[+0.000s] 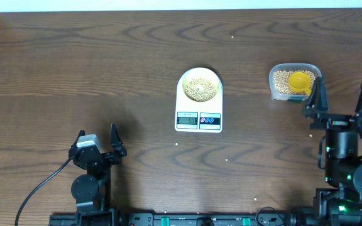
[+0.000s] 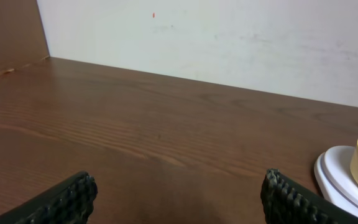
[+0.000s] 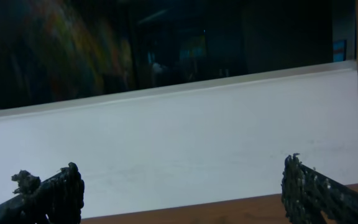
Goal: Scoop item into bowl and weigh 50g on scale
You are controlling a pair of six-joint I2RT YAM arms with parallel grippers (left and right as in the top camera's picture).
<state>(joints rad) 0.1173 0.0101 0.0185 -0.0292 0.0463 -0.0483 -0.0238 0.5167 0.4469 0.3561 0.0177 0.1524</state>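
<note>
Left claw (image 1: 97, 135): jaws spread wide, nothing between them, low over the bare desk (image 1: 74, 69). Right claw (image 1: 344, 94): jaws at full spread, holding nothing, raised and facing the far wall in its wrist view. Scale (image 1: 198, 120): white, flat on the desk, ahead of the left claw and off to its right, well apart from it; about level with the right claw's fingers and well to its left. Its display is lit, the figure too small to read. Bowl (image 1: 185, 85): pale yellow, seated on the scale's far half, showing only at the right edge of the left wrist view. Beans (image 1: 200, 89): a heap inside the bowl; more fill the clear tub (image 1: 274, 70). The tub sits just ahead of the right claw, slightly to its left. Scoop (image 1: 300, 80): yellow, lying in the tub on the beans, nearest the right claw's left finger.
</note>
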